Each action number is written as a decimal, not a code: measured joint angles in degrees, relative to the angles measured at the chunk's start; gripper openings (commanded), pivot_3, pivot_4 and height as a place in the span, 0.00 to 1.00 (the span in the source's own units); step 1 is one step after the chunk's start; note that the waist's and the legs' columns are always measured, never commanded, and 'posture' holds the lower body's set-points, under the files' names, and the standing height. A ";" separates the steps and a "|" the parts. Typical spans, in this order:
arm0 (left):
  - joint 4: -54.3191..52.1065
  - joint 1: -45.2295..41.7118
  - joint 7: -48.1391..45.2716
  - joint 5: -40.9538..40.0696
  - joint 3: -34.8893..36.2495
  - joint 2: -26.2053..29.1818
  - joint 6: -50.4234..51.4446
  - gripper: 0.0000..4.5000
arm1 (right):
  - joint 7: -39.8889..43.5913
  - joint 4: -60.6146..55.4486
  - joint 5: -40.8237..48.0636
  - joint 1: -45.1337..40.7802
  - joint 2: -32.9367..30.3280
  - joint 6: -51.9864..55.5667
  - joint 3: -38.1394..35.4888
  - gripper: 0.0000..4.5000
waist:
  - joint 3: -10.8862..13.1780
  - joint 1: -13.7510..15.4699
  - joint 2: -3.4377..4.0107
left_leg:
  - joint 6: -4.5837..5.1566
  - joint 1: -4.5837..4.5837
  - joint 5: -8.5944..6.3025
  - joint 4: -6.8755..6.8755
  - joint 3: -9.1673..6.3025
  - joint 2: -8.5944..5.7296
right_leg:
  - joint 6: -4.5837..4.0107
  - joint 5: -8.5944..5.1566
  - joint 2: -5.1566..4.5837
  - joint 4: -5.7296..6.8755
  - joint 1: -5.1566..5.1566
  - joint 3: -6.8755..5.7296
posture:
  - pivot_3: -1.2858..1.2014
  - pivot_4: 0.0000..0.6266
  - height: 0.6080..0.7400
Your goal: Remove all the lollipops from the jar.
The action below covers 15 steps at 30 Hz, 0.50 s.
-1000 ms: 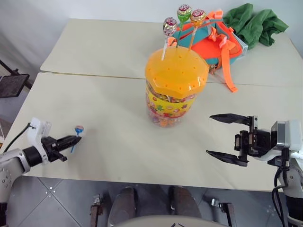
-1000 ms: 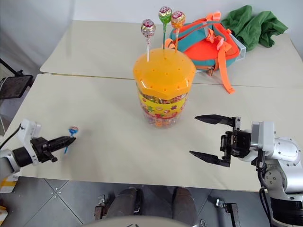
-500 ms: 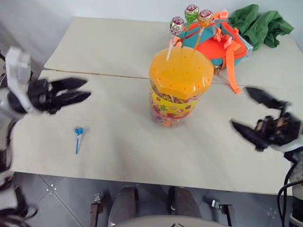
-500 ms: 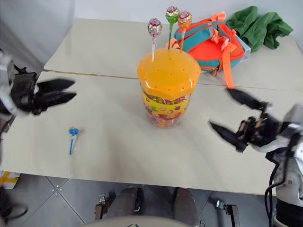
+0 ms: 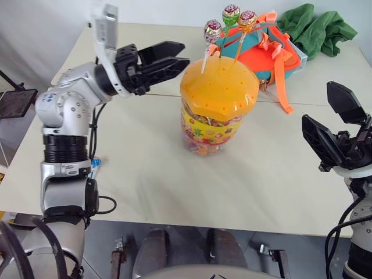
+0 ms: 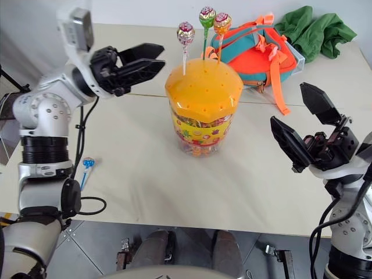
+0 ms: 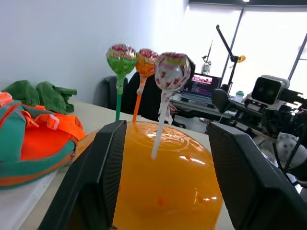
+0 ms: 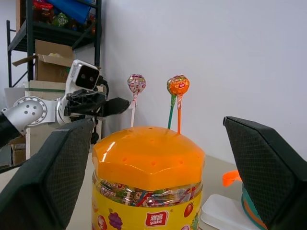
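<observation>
The jar point(image 5: 212, 119), a clear tub with an orange holed lid point(image 5: 220, 87), stands mid-table. Three lollipops rise from the lid: pink-purple point(image 5: 210, 29), green point(image 5: 231, 11) and orange point(image 5: 246, 18). A blue-pink lollipop point(image 6: 87, 164) lies on the table near the left front, beside my left arm. My left gripper point(image 5: 173, 56) is open and empty. It hangs level just left of the lid and points at the pink-purple lollipop point(image 7: 171, 72). My right gripper point(image 5: 329, 123) is open wide and empty, raised to the right of the jar and apart from it.
An orange-and-teal backpack point(image 5: 268, 47) lies right behind the jar, with a green cloth point(image 5: 317, 26) at the far right corner. A seam point(image 5: 145, 93) runs across between the two tabletops. A black stand point(image 5: 14, 103) sits off the table's left edge.
My left gripper let go of the blue-pink lollipop, which stays on the table, then rose and swung right to the jar's lid, opening wider. My right gripper lifted slightly and turned.
</observation>
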 measured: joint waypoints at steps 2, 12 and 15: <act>0.03 -0.27 0.43 0.93 -0.69 -1.04 -0.21 0.54 | -0.05 -0.35 -0.42 -0.08 0.40 -0.40 0.32 1.00 | 0.00 0.03 0.00 | 0.00 0.00 0.00 0.00 0.00 0.00 | 0.00 0.00 0.00 0.00 0.00 0.00 | 0.52 0.24 1.00; 2.57 -3.37 1.22 3.91 -2.35 -4.94 -2.38 0.00 | -0.11 -0.52 -1.46 -0.19 1.00 -0.84 1.83 1.00 | 0.00 0.04 0.00 | 0.00 0.00 0.00 -0.02 -0.01 0.00 | 0.00 0.00 0.00 -0.03 0.00 0.00 | 0.52 0.24 1.00; 2.82 -3.37 1.84 3.09 -0.85 -6.50 -2.37 0.00 | -0.16 -0.64 -1.55 -0.64 1.52 -0.98 2.12 1.00 | 0.01 0.11 -0.02 | 0.00 -0.01 0.00 -0.01 -0.01 0.00 | 0.00 0.00 0.00 -0.03 0.00 -0.01 | 0.52 0.24 1.00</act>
